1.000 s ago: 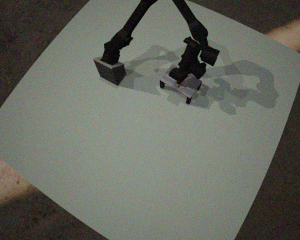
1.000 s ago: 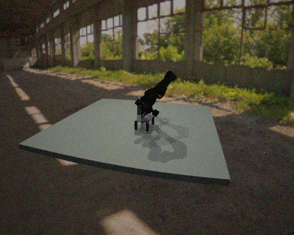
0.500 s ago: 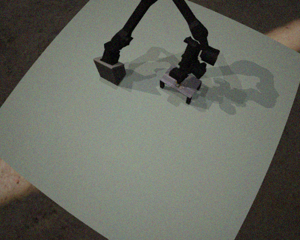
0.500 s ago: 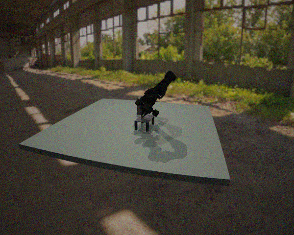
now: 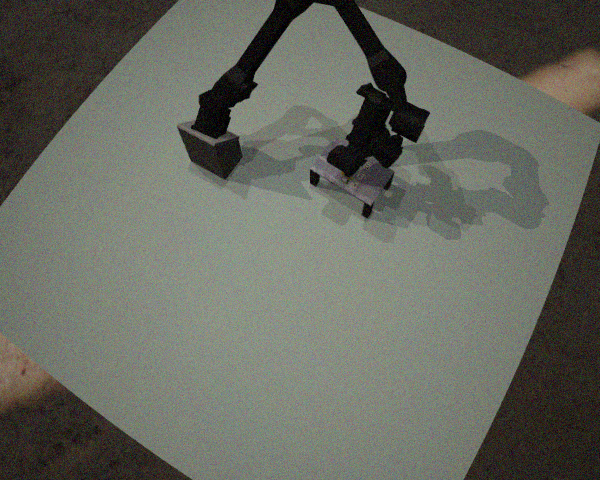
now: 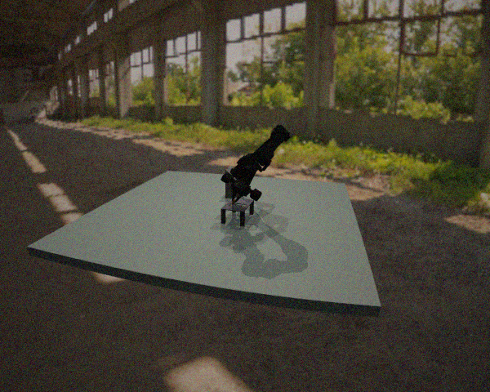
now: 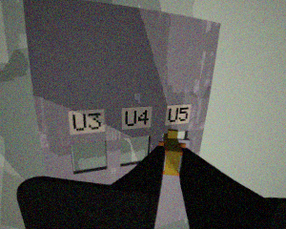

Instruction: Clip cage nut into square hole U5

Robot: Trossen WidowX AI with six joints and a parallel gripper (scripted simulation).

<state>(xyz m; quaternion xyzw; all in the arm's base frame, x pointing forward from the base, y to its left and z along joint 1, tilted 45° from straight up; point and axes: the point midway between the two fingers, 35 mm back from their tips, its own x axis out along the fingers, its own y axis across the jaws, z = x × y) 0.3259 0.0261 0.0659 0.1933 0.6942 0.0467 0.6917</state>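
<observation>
The cage nut point(image 7: 173, 163), yellow with orange edges, sits right of centre in the lower half of the wrist view, between the fingertips of the claw point(image 5: 348, 173) point(image 6: 234, 201) point(image 7: 171, 153); the claw is clamped on it, its two dark fingers close together; the nut's far end overlaps the square hole marked U5 point(image 7: 182, 135), just below the U5 label point(image 7: 178, 114); whether the wings are through the hole or only above it, I cannot tell.

Left of it in the same view lie the U4 hole point(image 7: 134, 151) and the U3 hole point(image 7: 90, 155), both unfilled; the rail plate point(image 5: 354, 190) point(image 6: 246, 205) point(image 7: 92, 62) stands on short dark legs, right of centre in the upper half of the top view; the tabletop point(image 5: 269, 320) point(image 6: 152, 236) spreads beneath it, and a grey box-like block point(image 5: 204, 155) carries the arm's base at upper left of the top view.

The step in hand looks like seating the nut; to do it well, keep the squeeze firm, square the nut to the hole's edges and lower straight down; stop once the flanges meet the plate, since pushing harder could tilt the nut; then part the fingers evenly and rise vertically, so that neither drags a wing out.
</observation>
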